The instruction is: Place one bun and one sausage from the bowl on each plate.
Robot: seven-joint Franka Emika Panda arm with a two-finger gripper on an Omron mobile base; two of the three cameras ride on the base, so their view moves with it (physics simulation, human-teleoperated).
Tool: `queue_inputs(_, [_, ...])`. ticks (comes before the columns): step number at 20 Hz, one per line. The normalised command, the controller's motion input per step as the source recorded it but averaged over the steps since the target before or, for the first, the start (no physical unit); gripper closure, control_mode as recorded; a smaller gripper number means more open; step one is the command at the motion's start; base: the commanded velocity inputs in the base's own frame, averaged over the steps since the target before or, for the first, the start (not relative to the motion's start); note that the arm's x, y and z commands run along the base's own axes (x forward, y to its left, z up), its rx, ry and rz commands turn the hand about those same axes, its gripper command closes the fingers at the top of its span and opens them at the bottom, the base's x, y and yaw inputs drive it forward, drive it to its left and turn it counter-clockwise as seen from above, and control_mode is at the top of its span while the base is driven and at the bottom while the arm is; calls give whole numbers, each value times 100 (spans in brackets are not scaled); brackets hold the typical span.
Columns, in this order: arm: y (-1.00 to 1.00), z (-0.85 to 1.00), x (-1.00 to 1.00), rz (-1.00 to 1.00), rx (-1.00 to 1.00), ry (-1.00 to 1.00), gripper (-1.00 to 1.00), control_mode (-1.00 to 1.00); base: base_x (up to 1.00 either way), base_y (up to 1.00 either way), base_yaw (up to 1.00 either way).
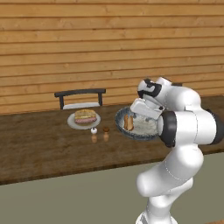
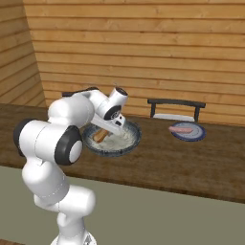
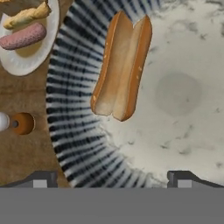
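I have the gripper point(image 3: 112, 177) hanging over the bowl point(image 3: 70, 109), jaws spread wide and holding nothing, the two dark fingertips standing apart with the bowl's rim between them. By my reading the job is most of the way through: the pale plate point(image 3: 17, 65), off to the upper left of the hand, already carries a bun and a pink sausage lying side by side, and the bluish plate point(image 2: 187, 133), well away on the far side of the bowl beside a dark chair point(image 2: 175, 108), has a sausage point(image 2: 181, 128) on it but, as far as I can see, no bun. One bun point(image 3: 122, 65) is left in the bowl, ahead of the fingertips and roughly midway between them, resting against the inner slope of the wall. I judge that it still has to go to the bluish plate. The bun is a long split roll, golden-brown crust outside, pale crumb along the cut, likely soft under the pads. The bowl is wide and shallow, streaked dark and light on the rim, mottled pale inside. Two small shakers point(image 1: 99, 134) stand on the wooden counter point(image 1: 39, 148) near the pale plate.
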Motion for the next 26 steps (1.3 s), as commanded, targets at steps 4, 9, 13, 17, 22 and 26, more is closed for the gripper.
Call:
queue_inputs(4, [-1, -12, 0, 0, 1, -4, -100, -100, 0, 0, 0])
queue_inputs(9, [-7, -17, 0, 0, 0, -3, -100, -100, 0, 0, 0])
queue_inputs(13, [-5, -20, 8, 0, 0, 0, -100, -100, 0, 0, 0])
queue_inputs(17, [-4, -15, 15, 0, 0, 0, -100, -100, 0, 0, 0])
queue_inputs(22, [-2, -14, 20, 0, 0, 0, -100, -100, 0, 0, 0])
queue_inputs(26, [0, -13, 24, 0, 0, 0, -100, -100, 0, 0, 0])
